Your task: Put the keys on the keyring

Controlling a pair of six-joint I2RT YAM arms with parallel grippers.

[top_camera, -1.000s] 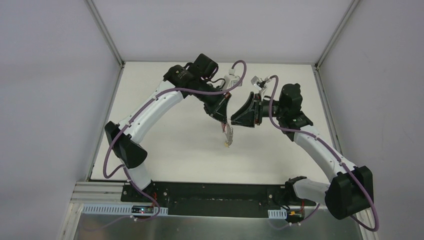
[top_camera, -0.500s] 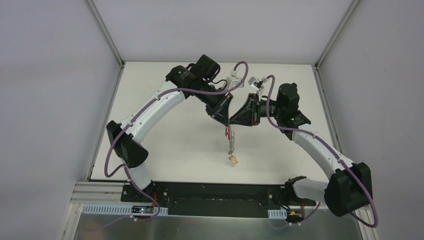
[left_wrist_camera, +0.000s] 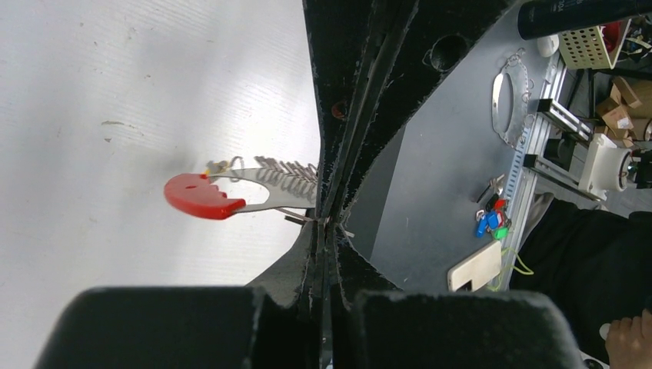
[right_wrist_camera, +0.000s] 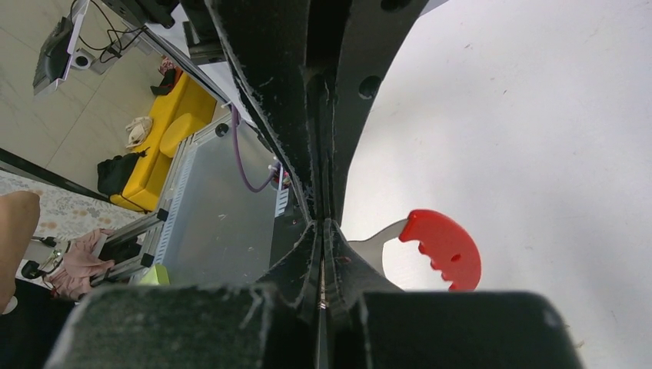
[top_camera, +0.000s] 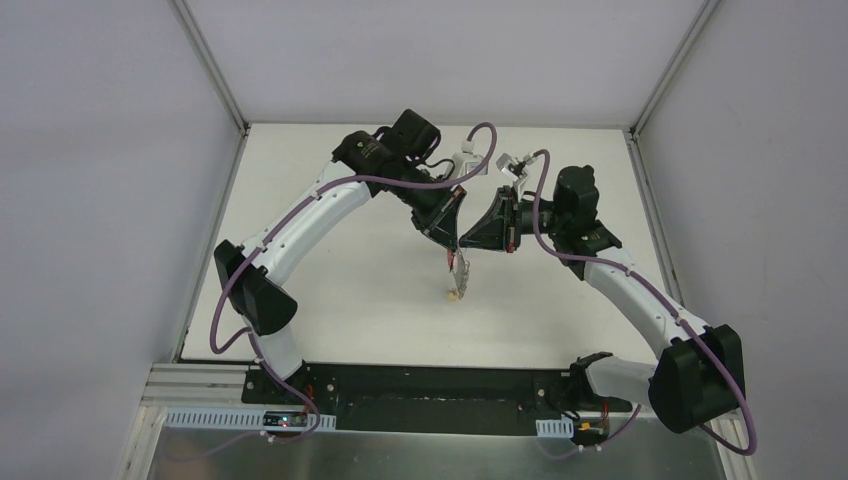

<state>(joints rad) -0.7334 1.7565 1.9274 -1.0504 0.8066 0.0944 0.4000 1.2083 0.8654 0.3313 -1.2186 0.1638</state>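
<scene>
Both arms reach in over the white table [top_camera: 330, 270] and meet tip to tip above its middle. Left gripper [top_camera: 452, 234] comes from the left and far side, right gripper [top_camera: 470, 240] from the right, and their black tapered fingers touch at the points. The keyring hangs off that meeting point, clear of the table from the look of it: a short silver run slanting toward the near edge, with the yellow head [top_camera: 453, 296] lowest. In the left wrist view, the left gripper [left_wrist_camera: 324, 231] has its fingers pressed flat together. The keyring [left_wrist_camera: 231, 194] runs out sideways from the tips, grey metal part nearest the fingers and red curved end farthest out. A row of silver teeth lies just beside it. The grey end disappears right at the fingertips, so the left looks pinched on the keyring. The right arm's fingers [left_wrist_camera: 350, 92] come down from the top of that view, closed and nose to nose with the left. In the right wrist view, the right gripper [right_wrist_camera: 323, 231] is likewise pressed together with no gap showing. The same red end [right_wrist_camera: 442, 247] sticks out just beside its tips, on a grey neck. What sits between the right pads cannot be told. The keyring can be picked out in both wrist views.
</scene>
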